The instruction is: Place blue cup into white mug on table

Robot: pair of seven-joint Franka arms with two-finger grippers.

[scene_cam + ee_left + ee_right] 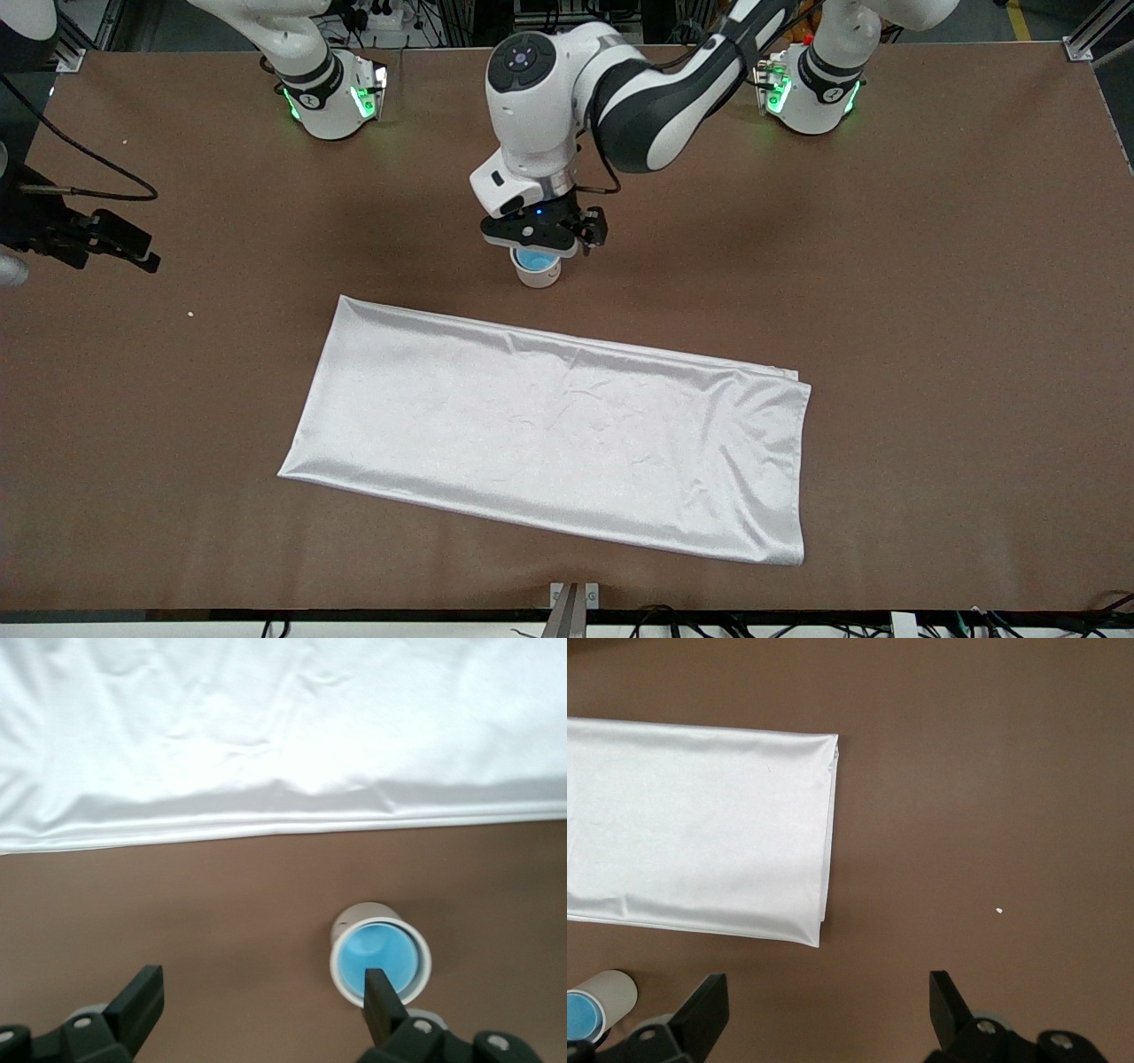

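Note:
The white mug (539,276) stands upright on the brown table (921,266), a little farther from the front camera than the white cloth. The blue cup (534,260) sits inside it, its rim about level with the mug's. My left gripper (542,241) moves high above the mug, open and empty. In the left wrist view the blue cup (381,957) fills the mug (354,914), and one finger of the left gripper (259,992) overlaps the mug's rim. My right gripper (111,237) waits open and empty over bare table at the right arm's end. The mug's handle is hidden.
A shiny white cloth (549,434) lies flat across the middle of the table, nearer the front camera than the mug. It also shows in the left wrist view (283,726) and right wrist view (700,850). A small white crumb (998,911) lies on the table.

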